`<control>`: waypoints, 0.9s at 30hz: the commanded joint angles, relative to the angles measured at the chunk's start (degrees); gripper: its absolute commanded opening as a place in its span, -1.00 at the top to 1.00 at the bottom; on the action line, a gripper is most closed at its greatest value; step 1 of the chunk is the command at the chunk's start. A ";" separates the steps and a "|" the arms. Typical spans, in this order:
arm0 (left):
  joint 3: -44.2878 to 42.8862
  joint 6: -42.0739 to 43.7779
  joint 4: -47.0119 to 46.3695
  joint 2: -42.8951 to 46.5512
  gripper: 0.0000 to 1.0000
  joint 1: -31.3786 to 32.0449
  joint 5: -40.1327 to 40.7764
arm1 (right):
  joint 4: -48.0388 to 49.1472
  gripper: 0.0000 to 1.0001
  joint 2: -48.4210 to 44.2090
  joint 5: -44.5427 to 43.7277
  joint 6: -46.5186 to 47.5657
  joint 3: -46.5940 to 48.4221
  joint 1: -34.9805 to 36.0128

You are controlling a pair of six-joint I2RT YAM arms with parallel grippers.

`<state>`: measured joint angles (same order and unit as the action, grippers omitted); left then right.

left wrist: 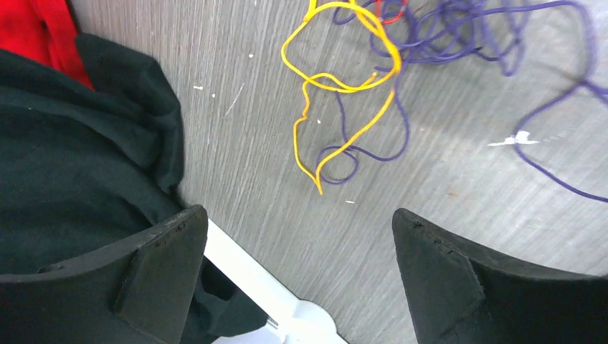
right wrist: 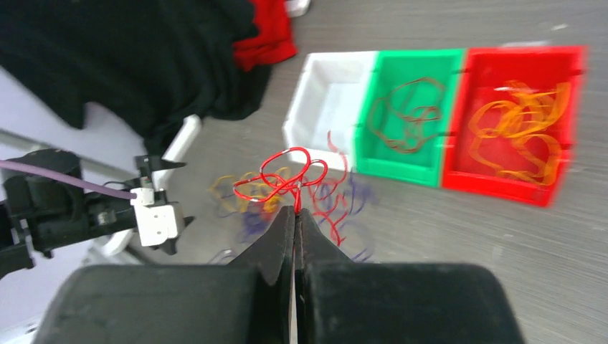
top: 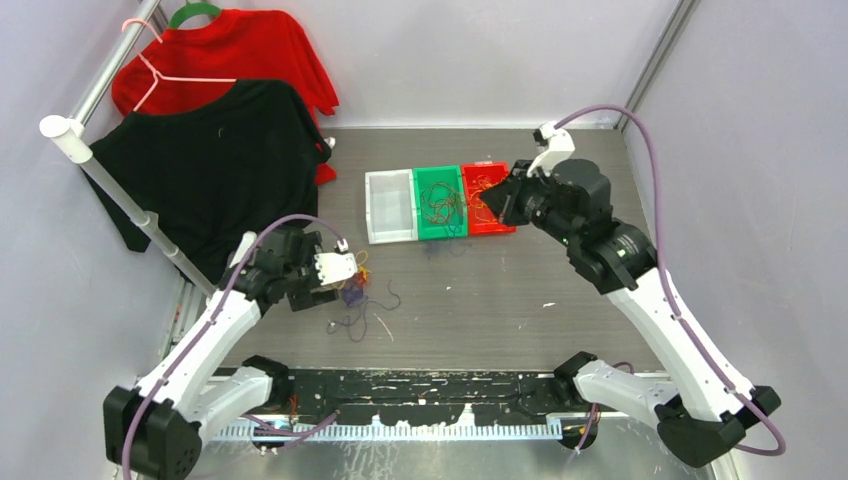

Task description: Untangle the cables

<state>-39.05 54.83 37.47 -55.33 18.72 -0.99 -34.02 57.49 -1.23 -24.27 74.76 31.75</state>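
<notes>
Right hand (right wrist: 295,211) pinches a red cable (right wrist: 290,172) tight; left hand (left wrist: 297,215) gapes wide near a yellow cable (left wrist: 337,86) and purple cables (left wrist: 444,32) on the tabletop (left wrist: 444,165).

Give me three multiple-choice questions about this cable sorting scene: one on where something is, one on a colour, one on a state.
1. The orange cables lie in which tray? A white, B green, C red.
2. What colour is the cable in the right tool? A red, B purple, C yellow.
3. The left tool is: A open and empty, B shut on a cable, C out of view.
Answers: 1 C, they fill the red tray. 2 A, the tool is shut on a red cable. 3 A, its jaws stand wide apart, nothing between them.
</notes>
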 commanded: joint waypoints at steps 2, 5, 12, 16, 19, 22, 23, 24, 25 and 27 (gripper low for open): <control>-5.42 -2.43 15.46 4.14 -0.99 -0.16 -9.05 | 16.78 0.98 1.96 15.18 -11.24 -2.53 -0.02; -11.33 -4.62 20.43 3.77 -0.99 -0.17 -13.05 | 21.44 0.98 4.19 19.25 -14.81 -2.74 -0.02; -27.09 -21.98 15.70 -0.45 -0.99 -0.11 -25.81 | 28.21 0.98 8.48 24.70 -20.44 -0.51 -0.02; -32.20 -29.49 10.26 -5.93 -0.99 -0.17 -33.52 | 30.26 0.98 10.09 26.81 -22.74 1.57 -0.02; -35.89 -31.33 10.07 -9.74 -0.99 -0.19 -41.90 | 33.47 0.98 11.04 29.18 -25.90 2.51 -0.04; -38.01 -32.97 7.67 -12.64 -0.99 -0.15 -48.32 | 37.60 0.98 11.48 31.50 -29.18 2.53 -0.02; -38.29 -34.54 5.85 -13.08 -0.99 -0.12 -49.72 | 38.97 0.98 11.70 32.21 -30.16 2.55 -0.02; -38.55 -36.42 4.28 -13.44 -0.99 -0.17 -50.44 | 40.08 0.98 11.86 32.66 -31.04 2.60 -0.07; -38.78 -37.77 2.43 -13.74 -1.00 -0.16 -51.05 | 40.95 0.98 11.92 33.08 -31.74 2.61 -0.03; -39.01 -41.06 -1.59 -14.09 -0.96 -0.18 -51.43 | 43.31 0.98 12.07 33.63 -33.55 2.54 -0.02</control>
<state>-74.91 21.52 45.78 -69.87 18.72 -44.97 -0.38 69.43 28.73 -52.56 74.52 31.75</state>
